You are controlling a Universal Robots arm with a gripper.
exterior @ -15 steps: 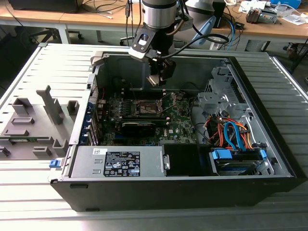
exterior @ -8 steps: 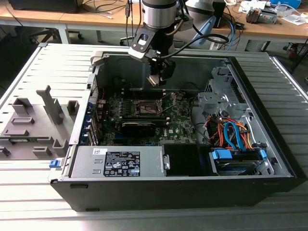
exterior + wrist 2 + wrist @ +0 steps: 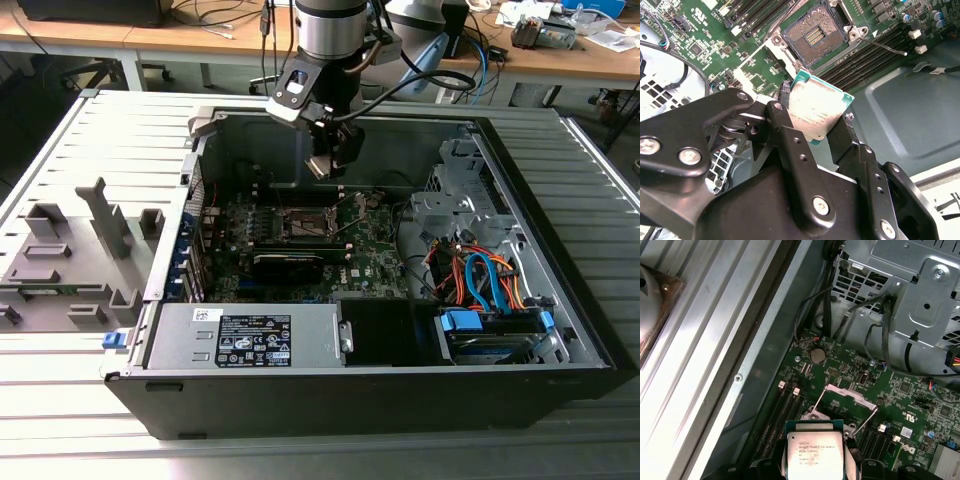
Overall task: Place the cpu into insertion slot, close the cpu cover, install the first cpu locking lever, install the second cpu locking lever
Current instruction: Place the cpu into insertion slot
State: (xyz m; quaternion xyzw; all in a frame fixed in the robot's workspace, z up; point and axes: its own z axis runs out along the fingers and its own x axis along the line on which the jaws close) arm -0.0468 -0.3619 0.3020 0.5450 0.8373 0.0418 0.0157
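Only partly hidden, the cpu (image 3: pixel 817 107) sits clamped between jaws.

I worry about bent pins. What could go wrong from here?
1. The end effector grips the cpu by two edges only; a slip could drop it onto the open socket's bare pins.
2. The raised cover and a lever stand beside the socket; the cpu could catch them if lowered askew.
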